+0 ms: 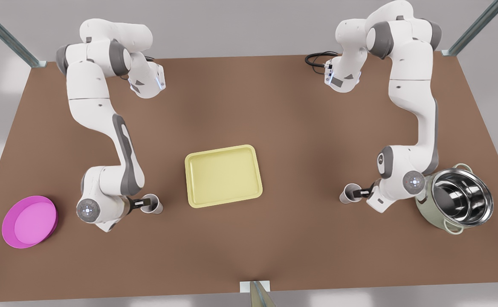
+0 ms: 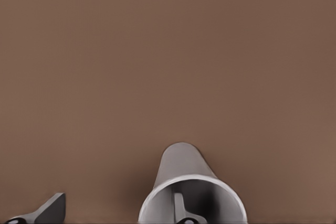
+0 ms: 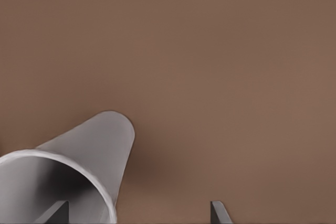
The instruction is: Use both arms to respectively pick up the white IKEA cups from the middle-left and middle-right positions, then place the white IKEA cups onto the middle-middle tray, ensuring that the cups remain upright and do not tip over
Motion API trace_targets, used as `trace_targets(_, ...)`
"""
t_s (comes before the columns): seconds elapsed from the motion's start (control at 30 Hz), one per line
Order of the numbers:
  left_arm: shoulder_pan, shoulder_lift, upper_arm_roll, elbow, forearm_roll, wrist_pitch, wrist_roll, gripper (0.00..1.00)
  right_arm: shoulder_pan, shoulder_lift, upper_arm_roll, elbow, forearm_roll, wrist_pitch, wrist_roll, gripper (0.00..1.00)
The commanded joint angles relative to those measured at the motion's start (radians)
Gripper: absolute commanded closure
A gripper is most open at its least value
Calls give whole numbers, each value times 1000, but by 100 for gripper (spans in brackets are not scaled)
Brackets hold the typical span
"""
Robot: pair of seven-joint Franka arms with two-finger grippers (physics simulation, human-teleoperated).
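Two white cups stand upright on the brown table, one on each side of the pale yellow tray (image 1: 198, 200). My left gripper (image 1: 143, 204) reaches low to the cup at the front view's left (image 1: 154, 206). In the left wrist view that cup (image 2: 181, 166) has one finger (image 2: 179, 205) inside its dark mouth and the other finger (image 2: 50, 207) far outside it, so the left gripper (image 2: 119, 203) is open. My right gripper (image 1: 363, 192) is at the other cup (image 1: 349, 194). It (image 3: 139, 205) is open too, straddling that cup's (image 3: 94, 145) wall.
A round magenta dish (image 1: 29, 221) lies near the front view's left edge. A shiny steel pot (image 1: 458, 199) stands close behind the right arm's wrist. Black cable (image 1: 317, 57) loops at the far edge. The tray holds nothing.
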Motion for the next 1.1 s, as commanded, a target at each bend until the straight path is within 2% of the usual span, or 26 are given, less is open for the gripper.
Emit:
trace_targets(0.0, -3, 1, 0, -3, -1, 16, -10, 11, 1, 2, 1, -18, 16, 101, 5, 0)
trace_targets(0.07, -6, 7, -2, -3, -10, 16, -13, 36, -1, 2, 1, -51, 16, 132, 3, 0)
trace_targets(0.17, -18, 20, -2, -2, -41, 18, -13, 38, -3, 2, 4, -71, 16, 138, 0, 0)
trace_targets(0.2, -18, 24, -2, -2, -42, 18, -13, 45, -3, 3, 4, -71, 16, 140, -1, 18)
trace_targets(0.23, -21, 24, -2, -2, -42, 18, -50, 56, -1, 8, 4, -71, 15, 138, -1, 45)
trace_targets(0.3, -23, 24, -2, 0, -41, 15, -58, 79, -1, 8, 4, -69, 15, 138, -14, 71)
trace_targets(0.33, -23, 20, -2, 0, -41, 15, -58, 79, -1, 6, 6, -66, 15, 137, -14, 76)
trace_targets(0.47, -61, -42, -2, 5, -39, -37, -138, 79, -3, 0, 12, -58, 15, 127, -17, 79)
trace_targets(0.53, -119, -24, -23, 130, -39, -189, -341, 79, -3, -3, 12, -55, 13, 126, -15, 79)
trace_targets(0.63, -119, -16, -238, 195, -68, -229, -630, 79, 1, -23, 20, -54, 13, 110, -37, 79)
trace_targets(0.7, -132, 22, -331, 238, -67, -223, -722, 79, 1, -38, 47, -54, 13, 101, -66, 79)
trace_targets(0.77, -216, 105, -334, 331, -65, -202, -860, 79, 1, -40, 66, -54, 13, 101, -129, 79)
trace_targets(0.83, -271, 152, -328, 369, -62, -159, -902, 79, 2, -43, 127, -54, 12, 103, -135, 79)
trace_targets(0.93, -350, 266, -321, 518, -61, -140, -1052, 79, 51, -41, 144, -52, 12, 114, -130, 79)
trace_targets(1.07, -408, 304, -319, 505, -24, -25, -1053, 79, 136, -36, 145, -37, 55, 138, -112, 79)
